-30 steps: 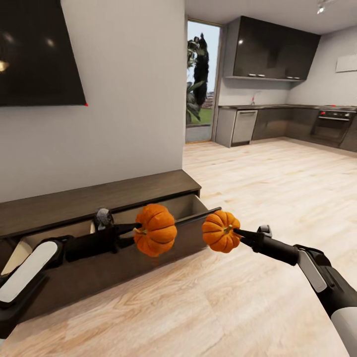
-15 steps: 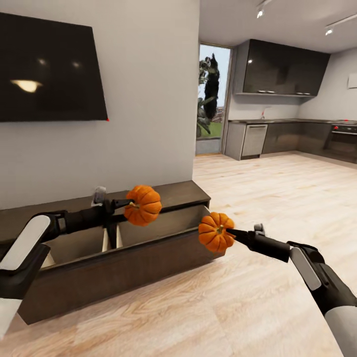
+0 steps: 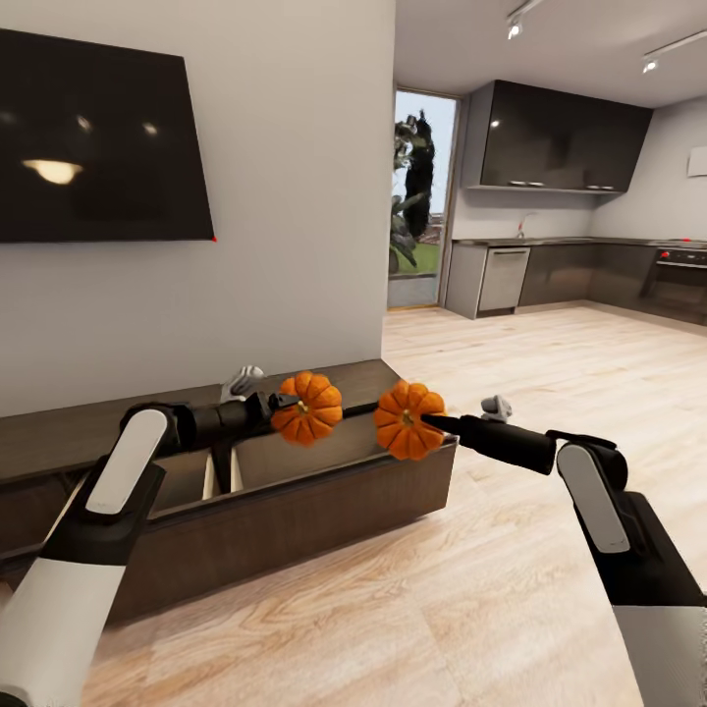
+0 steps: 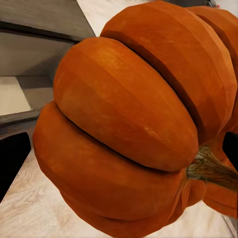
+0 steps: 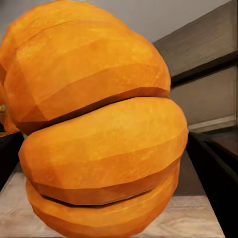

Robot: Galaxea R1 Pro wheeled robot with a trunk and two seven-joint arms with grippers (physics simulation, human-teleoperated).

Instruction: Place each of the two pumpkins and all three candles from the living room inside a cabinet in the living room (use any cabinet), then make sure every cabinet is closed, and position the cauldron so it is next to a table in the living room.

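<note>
Two bright-orange ribbed pumpkins hang above the pulled-out front of the dark-brown cabinet (image 3: 295, 511). My left gripper (image 3: 283, 402) is shut on the left pumpkin (image 3: 308, 407), which sits over the open, light-wood compartment. My right gripper (image 3: 428, 422) is shut on the right pumpkin (image 3: 407, 419), held over the drawer's right end. Each wrist view is taken up by its own pumpkin (image 4: 134, 124) (image 5: 94, 124) close up, with cabinet wood behind. The candles, cauldron and table are out of view.
A dark TV (image 3: 98, 137) hangs on the grey wall above the cabinet. Light wooden floor (image 3: 491, 609) stretches right toward a kitchen with dark cupboards (image 3: 560, 137), an oven (image 3: 682, 270) and a doorway (image 3: 417, 196).
Both arms reached forward and up, carrying the pumpkins closer together over the open cabinet drawer. The head view rose and turned between the oldest frame and the middle one.
</note>
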